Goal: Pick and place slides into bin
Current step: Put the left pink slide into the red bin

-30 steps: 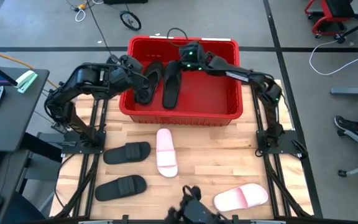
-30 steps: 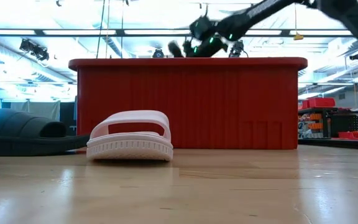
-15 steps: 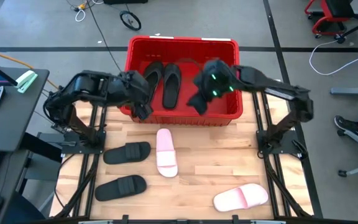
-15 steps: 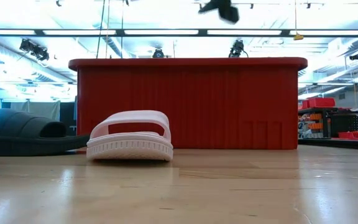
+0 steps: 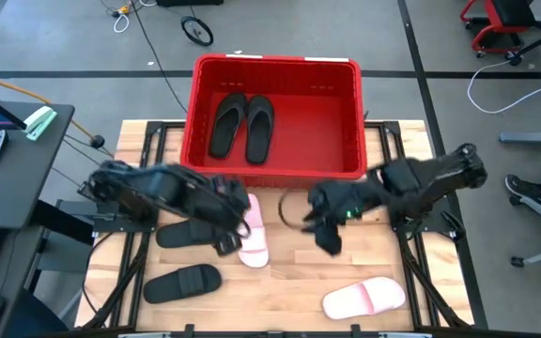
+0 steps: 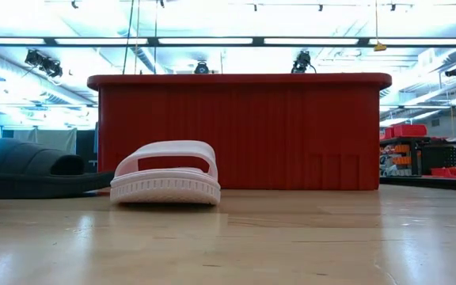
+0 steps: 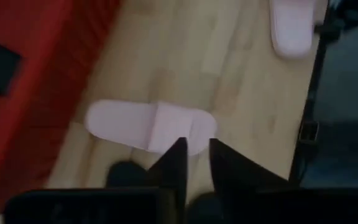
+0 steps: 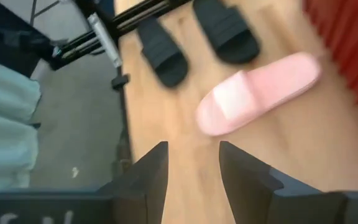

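Observation:
Two black flip-flops (image 5: 242, 124) lie flat on the floor of the red bin (image 5: 277, 173). On the table, soles down, lie a white slide (image 5: 254, 239), two black slides (image 5: 184, 231) (image 5: 182, 283) and a pale pink slide (image 5: 364, 299). My left gripper (image 5: 230, 235) hovers above the white slide (image 7: 148, 127), open by a narrow gap (image 7: 194, 152) with nothing in it. My right gripper (image 5: 328, 237) hangs over bare table to the right of that slide (image 8: 260, 90), open (image 8: 191, 155) and empty. The low view shows neither gripper.
The bin's front wall (image 6: 240, 131) stands just beyond the white slide (image 6: 165, 174). Black arm frames (image 5: 130, 225) (image 5: 421, 225) run along the table's left and right sides. Bare wood (image 5: 299, 272) lies between the white and pink slides.
Both arms have swung fast from over the bin toward the table's near edge. My left gripper went from the bin's left wall to above the white slide. My right gripper went from the bin's far middle, past its front wall, to over the table. The slides have kept still.

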{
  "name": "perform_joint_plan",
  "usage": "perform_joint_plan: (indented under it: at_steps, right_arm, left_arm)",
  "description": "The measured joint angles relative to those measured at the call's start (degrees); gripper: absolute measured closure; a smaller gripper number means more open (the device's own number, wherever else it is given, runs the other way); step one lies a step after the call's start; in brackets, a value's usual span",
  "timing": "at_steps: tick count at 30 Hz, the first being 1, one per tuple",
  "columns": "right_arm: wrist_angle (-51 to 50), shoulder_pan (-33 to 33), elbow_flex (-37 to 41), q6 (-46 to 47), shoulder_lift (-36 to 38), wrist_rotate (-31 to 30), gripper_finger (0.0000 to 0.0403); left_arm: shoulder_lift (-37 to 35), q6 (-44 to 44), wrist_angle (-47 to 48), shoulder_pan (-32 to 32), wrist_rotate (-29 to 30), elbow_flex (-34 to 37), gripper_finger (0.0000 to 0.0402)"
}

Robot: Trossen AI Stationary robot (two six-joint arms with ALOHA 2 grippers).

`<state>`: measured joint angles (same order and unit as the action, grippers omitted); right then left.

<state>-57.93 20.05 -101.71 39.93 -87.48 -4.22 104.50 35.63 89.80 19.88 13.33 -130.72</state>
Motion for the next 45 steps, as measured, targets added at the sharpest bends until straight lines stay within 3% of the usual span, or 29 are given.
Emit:
perform_joint_plan:
  at_steps: [6, 11, 19, 27, 37, 45]
  right_arm:
    - [0.17, 10.49, -0.01, 5.01, -1.69, -4.72, 0.0254]
    - [0.29, 14.76, 0.00, 14.20, -1.93, -6.77, 0.0254]
    - [0.30, 22.65, -0.02, 27.19, -2.51, -18.15, 0.0254]
    - [0.58, 28.89, -0.02, 40.14, -6.57, -23.28, 0.0254]
    - [0.76, 34.32, -0.02, 55.60, -13.87, -23.34, 0.0254]
    - [1.14, 36.82, -0.01, 58.23, -15.66, -22.86, 0.0254]
  left_arm:
    - [8.48, 11.13, 0.13, -0.89, -2.65, 0.00, 0.0242]
    - [14.35, 4.61, 0.17, -2.81, -9.80, 0.00, 0.0211]
    - [20.06, -8.95, 0.19, -4.61, -13.57, 0.00, 0.0205]
    - [24.30, -12.81, 0.22, -6.42, -15.72, -0.02, 0.0208]
    - [26.66, -9.49, 0.05, -4.06, -18.59, 0.70, 0.0209]
    - [26.00, -0.29, 0.31, 2.59, -18.59, 13.22, 0.0211]
